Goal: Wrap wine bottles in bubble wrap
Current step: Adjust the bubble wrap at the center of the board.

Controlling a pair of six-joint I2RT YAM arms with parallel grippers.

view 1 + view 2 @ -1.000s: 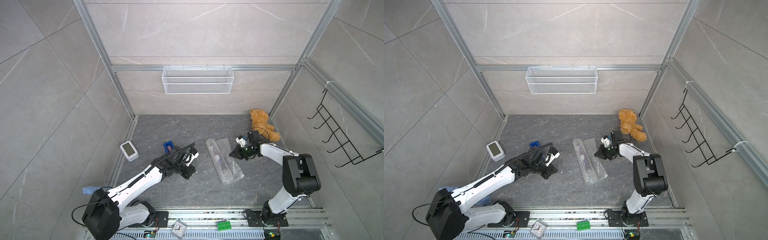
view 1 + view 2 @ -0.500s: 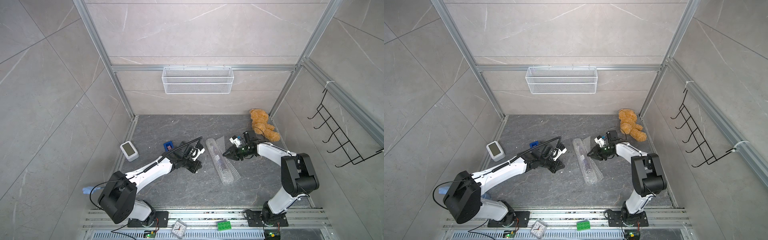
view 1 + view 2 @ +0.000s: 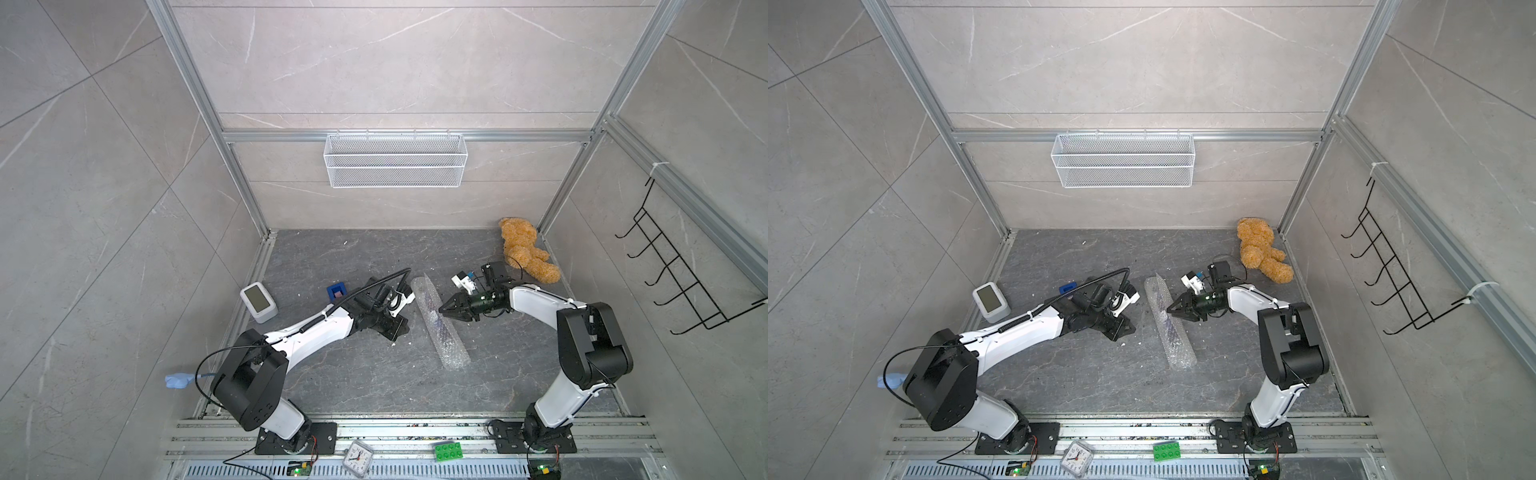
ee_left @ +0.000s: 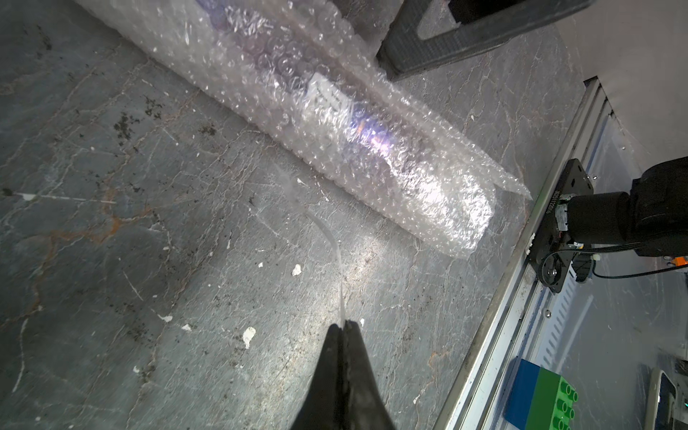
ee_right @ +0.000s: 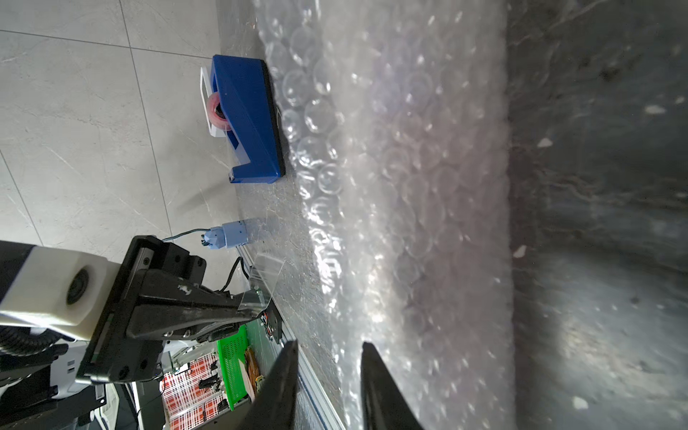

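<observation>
Bottle (image 4: 329, 98) lies on its side mid-floor (image 3: 353, 374), already rolled inside the wrap (image 3: 439, 326), between the two arms in both top views; purple liquid and a pale label show through. Left claw (image 4: 343, 327) is pinched together on a clear tape strip (image 4: 336, 249), close to the roll. Right claw (image 5: 329, 343) is a little apart with nothing in it, tips at the roll's side; can't tell if touching. My read: there's glass inside, so it's fragile, weighty for its size, and round enough to roll off. The wrap is light, soft, slick and springy, and the loose flap would likely open. I'd press down on the flap over the bottle's body, not the hollow ends, gently, while tape goes across the seam.
</observation>
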